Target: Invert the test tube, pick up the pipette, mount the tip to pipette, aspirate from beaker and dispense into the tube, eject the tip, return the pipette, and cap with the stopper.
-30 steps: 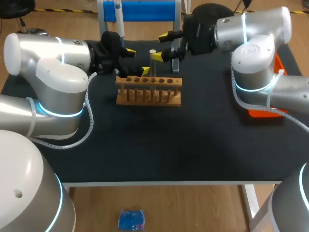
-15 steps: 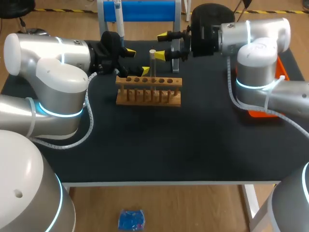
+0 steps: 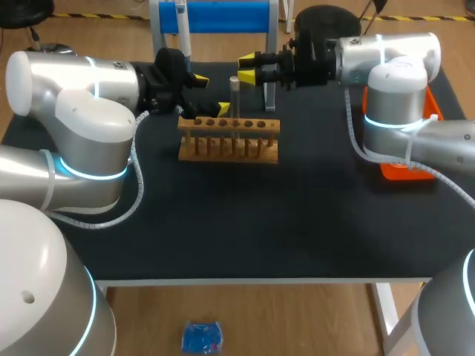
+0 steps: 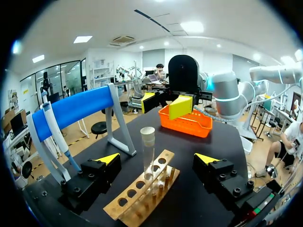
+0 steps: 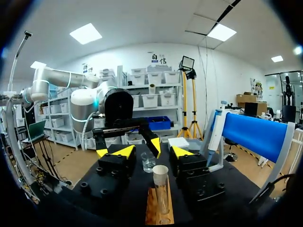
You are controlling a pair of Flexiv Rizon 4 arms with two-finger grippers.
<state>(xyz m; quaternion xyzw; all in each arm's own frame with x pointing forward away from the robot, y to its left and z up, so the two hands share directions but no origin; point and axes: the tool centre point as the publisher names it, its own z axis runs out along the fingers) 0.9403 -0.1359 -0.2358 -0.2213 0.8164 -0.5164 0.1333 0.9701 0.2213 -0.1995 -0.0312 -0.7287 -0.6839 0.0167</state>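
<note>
A clear test tube [image 3: 234,96] stands mouth up in the wooden rack [image 3: 228,141]. My left gripper [image 3: 211,93] is open at the rack's left end. In the left wrist view the tube [image 4: 147,151] stands between its wide fingers [image 4: 157,160], touching neither. My right gripper [image 3: 249,68] hovers just right of the tube's top, a little above it; its fingers are narrowed but apart and hold nothing. The tube [image 5: 161,189] sits below and between them [image 5: 149,152]. The pipette [image 3: 182,30] hangs on the blue stand [image 3: 223,15]. A small beaker [image 5: 147,161] stands beyond the rack.
An orange tray [image 3: 404,169] sits at the table's right side under my right arm. The stand's metal leg [image 3: 269,83] rises just behind the rack. Dark bare tabletop [image 3: 245,222] stretches in front of the rack.
My right gripper has slid left toward the tube's top and its fingers have drawn closer together. The left arm and the tube have kept still.
</note>
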